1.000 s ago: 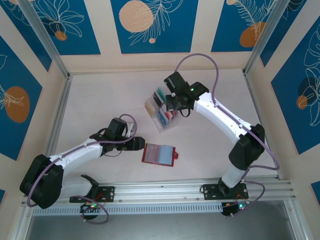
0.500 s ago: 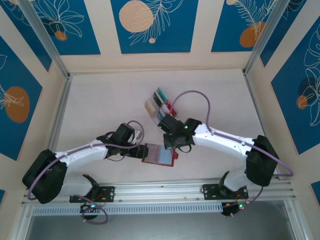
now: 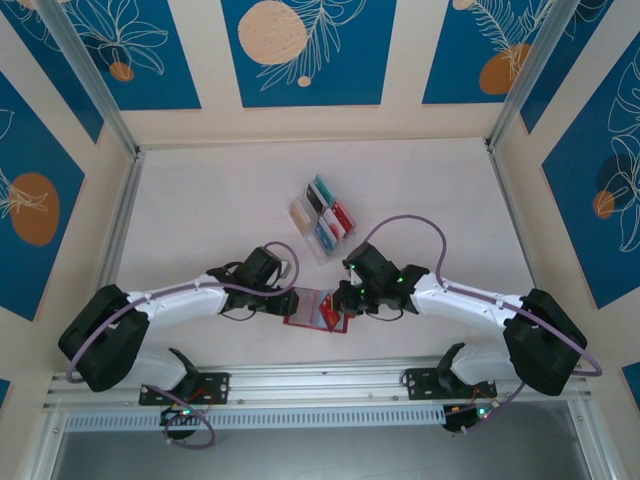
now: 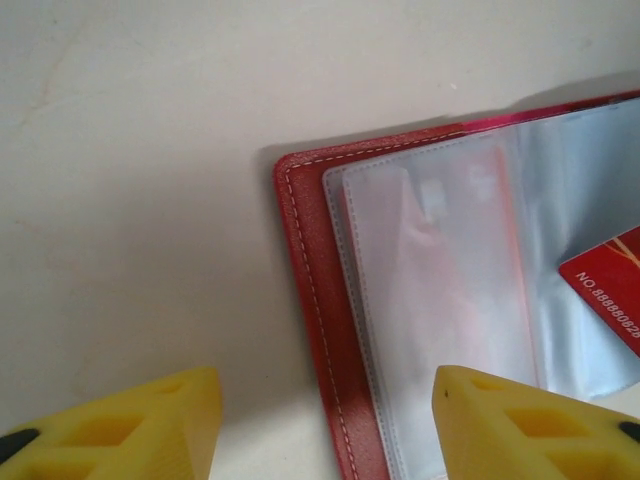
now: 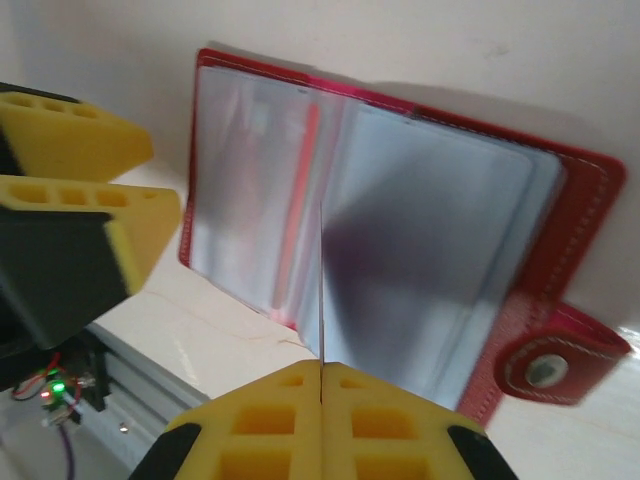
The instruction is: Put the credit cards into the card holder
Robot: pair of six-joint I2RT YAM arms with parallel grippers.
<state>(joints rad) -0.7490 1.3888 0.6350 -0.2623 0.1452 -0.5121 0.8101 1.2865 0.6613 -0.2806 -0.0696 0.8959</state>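
The card holder [image 3: 312, 308] is a red wallet lying open on the table, its clear inner sleeves facing up [image 4: 310, 300] [image 5: 572, 230]. My right gripper [image 3: 346, 299] [image 5: 321, 368] is shut on a credit card, which in the right wrist view is a thin edge-on line [image 5: 321, 290] standing over the sleeves. In the left wrist view a red corner of this card [image 4: 608, 285] with white numbers lies over the right sleeve. My left gripper [image 3: 291, 300] [image 4: 325, 400] is open and straddles the wallet's left edge, not touching it; its yellow fingers [image 5: 85, 140] sit beside that edge.
A clear slotted rack [image 3: 323, 220] with several more cards in mixed colours stands behind the wallet, mid-table. The wallet's snap tab [image 5: 548, 368] sticks out on its right side. The aluminium rail [image 3: 320, 380] runs along the near edge.
The right arm swung from the rack down to the wallet with a card in its jaws. The left gripper slid right to the wallet's left edge and its jaws narrowed somewhat.
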